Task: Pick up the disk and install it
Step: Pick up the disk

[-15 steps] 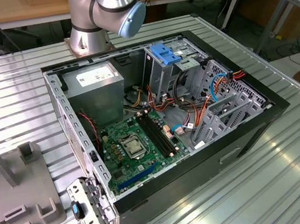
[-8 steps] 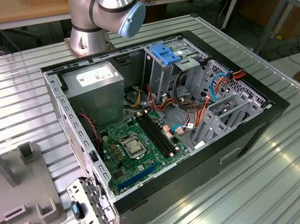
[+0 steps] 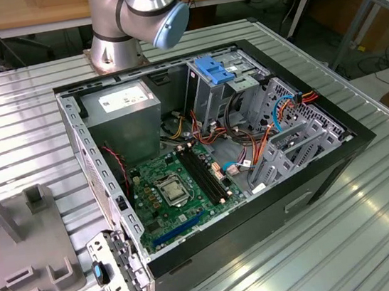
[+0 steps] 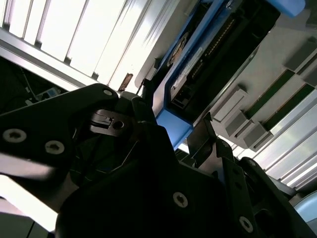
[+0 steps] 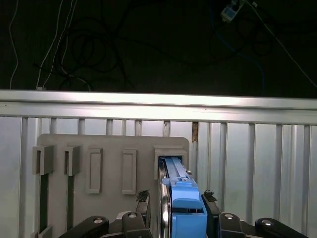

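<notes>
The disk [image 5: 181, 201], a dark drive in a bright blue carrier, stands on edge in a slot at the end of a grey holder [image 5: 113, 145]. In both wrist views my gripper [image 5: 176, 197] straddles its upper end, one black finger [image 5: 144, 197] on each side. A thin gap shows between that finger and the disk's metal edge, so the jaws stand open around it. The second wrist view shows the disk [image 4: 198, 64] running away from the gripper [image 4: 173, 124] along the holder [image 4: 277, 64].
In the exterior view the open computer case [image 3: 315, 187] lies on a ribbed metal table, with a drive cage and fixed blue bracket [image 3: 213, 71] at its far side. The grey holder [image 3: 22, 254] lies at that view's left. The arm's base [image 3: 127, 18] stands behind the case.
</notes>
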Controlling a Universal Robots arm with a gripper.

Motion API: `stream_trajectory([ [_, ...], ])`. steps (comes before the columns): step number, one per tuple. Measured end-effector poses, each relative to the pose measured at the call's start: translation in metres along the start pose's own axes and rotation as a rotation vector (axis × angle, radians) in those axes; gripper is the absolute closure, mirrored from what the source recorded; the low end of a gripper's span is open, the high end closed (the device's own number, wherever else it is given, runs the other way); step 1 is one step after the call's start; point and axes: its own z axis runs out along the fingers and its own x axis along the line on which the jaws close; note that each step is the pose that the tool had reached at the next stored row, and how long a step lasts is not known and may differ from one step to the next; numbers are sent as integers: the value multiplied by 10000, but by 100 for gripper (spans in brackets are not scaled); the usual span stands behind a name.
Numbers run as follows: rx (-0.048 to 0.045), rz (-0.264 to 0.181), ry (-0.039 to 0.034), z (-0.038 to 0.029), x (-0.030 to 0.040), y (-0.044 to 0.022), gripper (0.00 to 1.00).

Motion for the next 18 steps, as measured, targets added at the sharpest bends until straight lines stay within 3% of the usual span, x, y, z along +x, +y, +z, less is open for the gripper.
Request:
stream_trajectory([
  [11,-2,0,2,-100,-1,-1,47],
  [18,0,0,1,-104,-2,-1,47],
])
